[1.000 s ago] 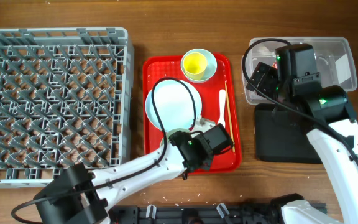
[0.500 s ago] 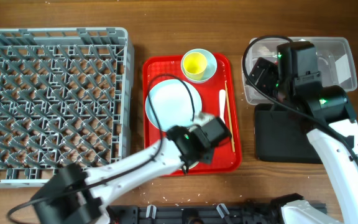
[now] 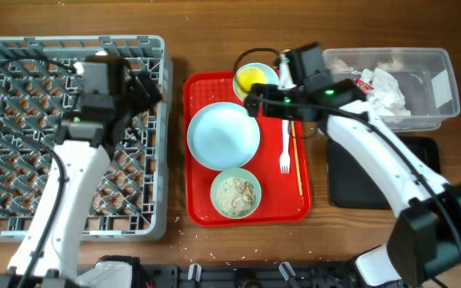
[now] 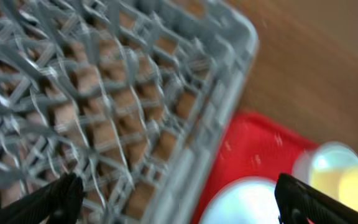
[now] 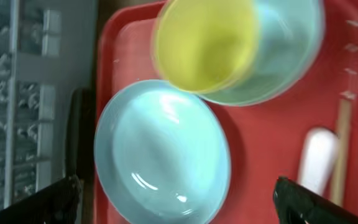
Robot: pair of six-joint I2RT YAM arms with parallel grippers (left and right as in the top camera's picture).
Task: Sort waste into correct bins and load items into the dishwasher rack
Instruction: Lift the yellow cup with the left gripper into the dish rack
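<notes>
The grey dishwasher rack [image 3: 22, 136] fills the left side. My left gripper [image 3: 152, 90] hovers open over its right edge [image 4: 185, 155], holding nothing. On the red tray [image 3: 198, 210] lie a pale blue plate [image 3: 223, 135], a bowl of rice scraps [image 3: 235, 193], a white fork [image 3: 285, 152] and chopsticks [image 3: 296, 156]. A yellow cup [image 3: 251, 78] sits in a second bowl [image 5: 284, 56]. My right gripper [image 3: 251, 104] hangs open above the plate [image 5: 163, 152], just below the cup [image 5: 204, 40]. Tissue [image 3: 384, 86] and a red wrapper [image 3: 364, 81] lie in the clear tub [image 3: 446, 92].
A shallow black tray [image 3: 378, 172] lies in front of the clear tub, partly under my right arm. Bare wooden table shows between rack and red tray and along the front edge, where a few crumbs lie. A black rail runs along the bottom edge.
My left arm left the rice bowl on the tray, swung to the rack's right edge and opened. My right arm moved from over the clear tub to the tray's top.
</notes>
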